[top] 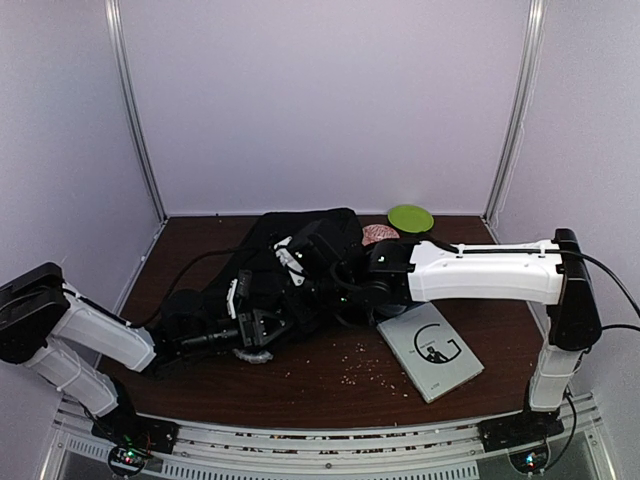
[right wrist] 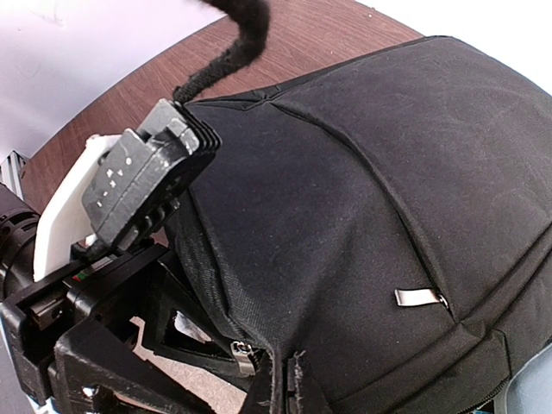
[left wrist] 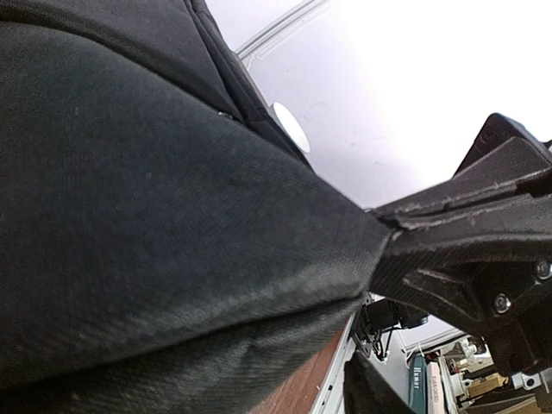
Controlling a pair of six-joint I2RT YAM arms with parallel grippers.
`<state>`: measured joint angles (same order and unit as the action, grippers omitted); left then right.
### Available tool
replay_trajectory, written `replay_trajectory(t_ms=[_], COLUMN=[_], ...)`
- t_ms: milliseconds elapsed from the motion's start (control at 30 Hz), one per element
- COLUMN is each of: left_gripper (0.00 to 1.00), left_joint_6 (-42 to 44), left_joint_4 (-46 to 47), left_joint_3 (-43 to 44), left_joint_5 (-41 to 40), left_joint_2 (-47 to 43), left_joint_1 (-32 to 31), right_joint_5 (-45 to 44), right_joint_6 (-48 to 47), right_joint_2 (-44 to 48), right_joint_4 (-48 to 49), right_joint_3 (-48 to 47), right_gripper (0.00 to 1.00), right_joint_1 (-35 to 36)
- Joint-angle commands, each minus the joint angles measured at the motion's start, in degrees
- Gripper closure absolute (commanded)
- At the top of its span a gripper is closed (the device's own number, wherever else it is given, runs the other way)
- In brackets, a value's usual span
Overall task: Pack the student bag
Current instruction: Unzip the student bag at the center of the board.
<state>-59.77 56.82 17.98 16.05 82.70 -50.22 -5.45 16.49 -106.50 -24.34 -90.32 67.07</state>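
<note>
The student bag (top: 300, 250) is a large black fabric backpack lying in the middle of the table. My left gripper (top: 262, 325) is at its near left side. In the left wrist view its jaws (left wrist: 369, 297) stand part open around a thick fold of the bag (left wrist: 172, 216). The upper finger (left wrist: 466, 233) touches the cloth, and so does the lower finger (left wrist: 379, 392). My right gripper (top: 345, 285) is at the bag's right side. It is shut (right wrist: 285, 381) on the bag's cloth edge (right wrist: 345, 198), close to a silver zip pull (right wrist: 241, 354).
A grey book (top: 430, 350) lies near the right front of the table. A green round plate (top: 410, 217) and a pink thing (top: 380, 235) sit behind the right arm. Crumbs (top: 370, 365) dot the brown tabletop. The left arm's wrist (right wrist: 129, 185) crowds the bag's left side.
</note>
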Motion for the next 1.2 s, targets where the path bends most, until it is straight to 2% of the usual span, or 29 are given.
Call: replay_trajectory(t_ms=[0,600,1000,1167], left_gripper=[0.56,0.78,1.00,1.00], left_joint_6=[-0.13,-0.98,-0.60,0.27], left_joint_4=[6.34,6.12,2.52,-0.71], left_joint_3=[-0.07,0.72,1.08,0.29], left_joint_5=[-0.01,-0.29,-1.81,-3.21], left_joint_2=[1.45,3.66,3.03,1.23], left_joint_1=[0.97,1.93,2.12,2.14], right_joint_5=[3.17,3.43,2.82,1.24], right_joint_6=[0.80,0.82,0.66,0.22], right_joint_2=[3.31,3.42,3.64,4.31], right_joint_4=[3.70,3.75,3.85,3.77], right_joint_3=[0.23,0.89,1.74,3.44], right_gripper=[1.00,1.00,1.00,1.00], right_joint_1=[0.60,0.55,0.59,0.56])
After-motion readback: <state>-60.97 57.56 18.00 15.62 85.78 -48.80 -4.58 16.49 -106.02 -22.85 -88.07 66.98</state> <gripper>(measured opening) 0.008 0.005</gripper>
